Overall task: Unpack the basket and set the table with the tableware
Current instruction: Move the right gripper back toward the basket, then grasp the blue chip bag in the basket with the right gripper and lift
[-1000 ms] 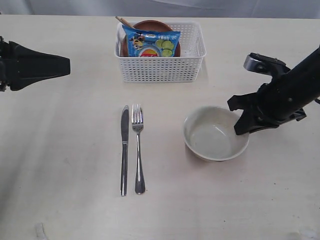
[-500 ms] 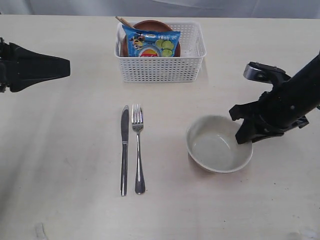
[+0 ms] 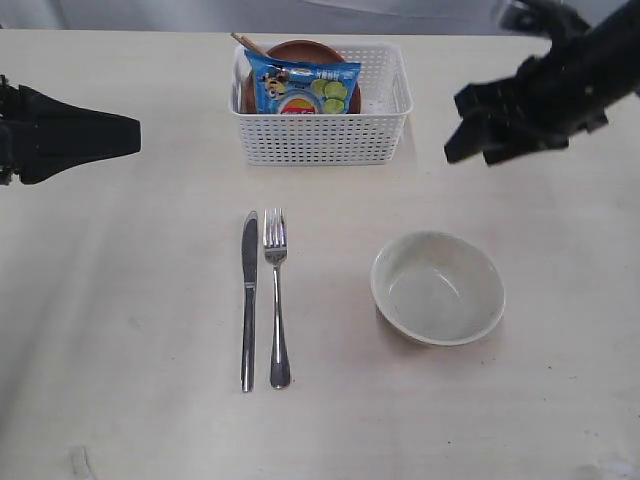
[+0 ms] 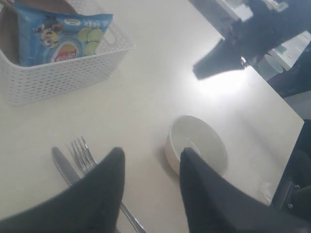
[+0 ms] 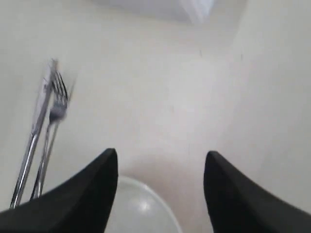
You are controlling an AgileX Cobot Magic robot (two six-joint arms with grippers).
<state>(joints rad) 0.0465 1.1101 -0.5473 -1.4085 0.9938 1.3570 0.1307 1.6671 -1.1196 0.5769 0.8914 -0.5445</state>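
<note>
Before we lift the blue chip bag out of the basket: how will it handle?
The chip bag looks puffed and glossy: probably light, crushable, slippery. It seems to lean on the plate, so it may flop once nudged.

Ext overhead; all share bowl [image 4: 199, 145].

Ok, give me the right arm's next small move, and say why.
Probably swing the right claw across over the basket and lower it toward the chip bag. The claw is open and empty beside the basket, the bowl already sits on the table, and the plate stands in the basket behind the chip bag.
</note>
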